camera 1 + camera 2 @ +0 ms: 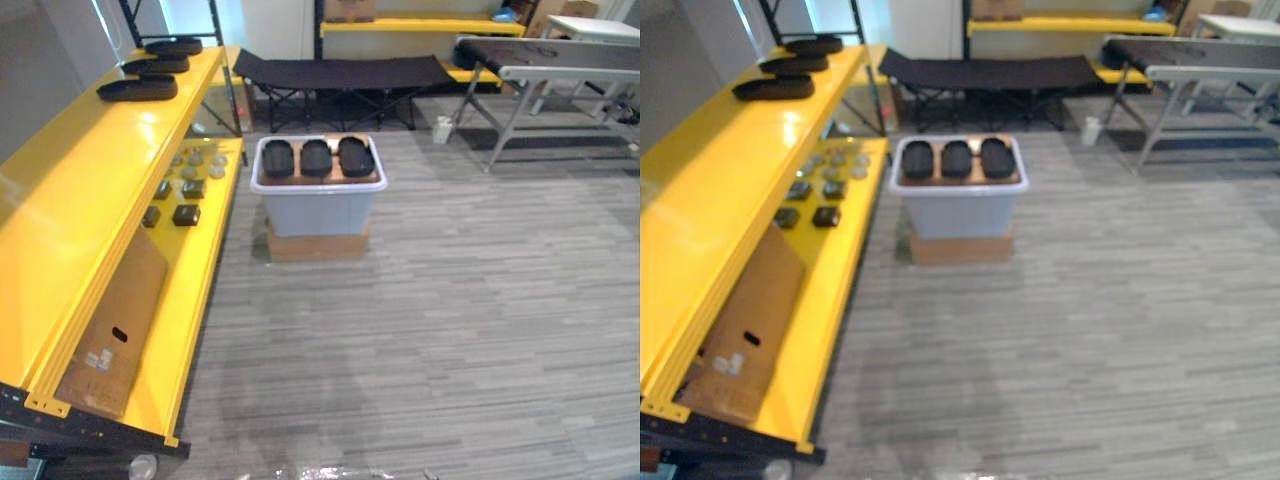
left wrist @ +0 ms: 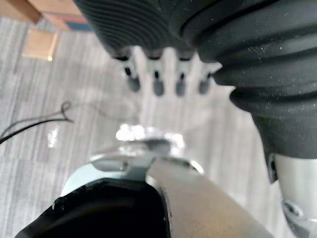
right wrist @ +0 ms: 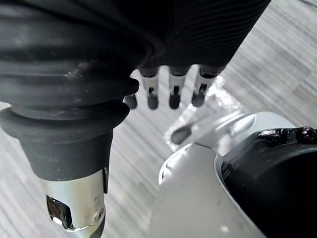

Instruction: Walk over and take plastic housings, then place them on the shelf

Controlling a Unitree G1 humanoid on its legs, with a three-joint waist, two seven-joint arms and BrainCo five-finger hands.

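1. Left hand (image 2: 157, 82) hangs over the grey floor (image 2: 29, 99), fingers straight, holding nothing.
2. Right hand (image 3: 173, 91) likewise: fingers relaxed, empty.
3. 3 black plastic housings (image 1: 316, 157) lie side by side atop a grey bin (image 1: 318, 205), well ahead of both hands.
4. 3 more rest on the yellow shelf (image 1: 90, 170), left.

Shelf (image 1: 80, 190) runs down the left, with three housings (image 1: 138, 88) at the far end of its top level and small parts (image 1: 185, 190) plus cardboard (image 1: 115, 330) on the level below. Straight ahead, a bin (image 1: 318, 212) sits on a box (image 1: 316, 246), three more housings (image 1: 316, 157) side by side in its top. Cot (image 1: 340, 72) behind it, table (image 1: 560, 52) far right.
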